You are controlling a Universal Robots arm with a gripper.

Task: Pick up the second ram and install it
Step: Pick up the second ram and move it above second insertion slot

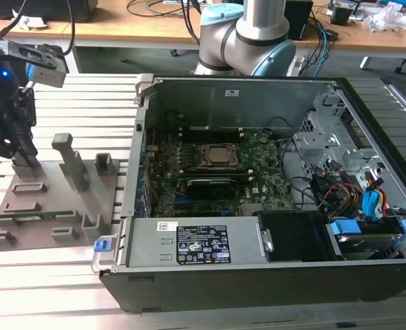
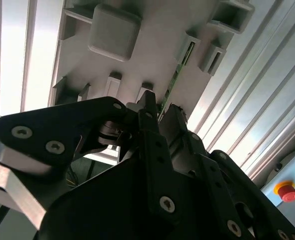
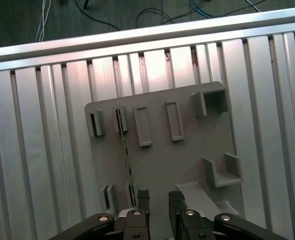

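gripper (image 3: 159, 199) spread over fixture plate (image 3: 187, 125) | second ram (image 3: 126, 150) stood on edge in plate slots, just beside gripper tips | upright blocks (image 3: 173, 120) flanked it | open PC case (image 1: 258, 292) sat right beside plate on desk (image 3: 37, 150)

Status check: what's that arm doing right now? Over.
Gripper open, low over plate. Ram on edge in plate's slots, not gripped. Nothing in the way.

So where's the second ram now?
On the exterior view's left, the second ram stands on edge in slots of the grey fixture plate, beside the computer case, close by the pincer.
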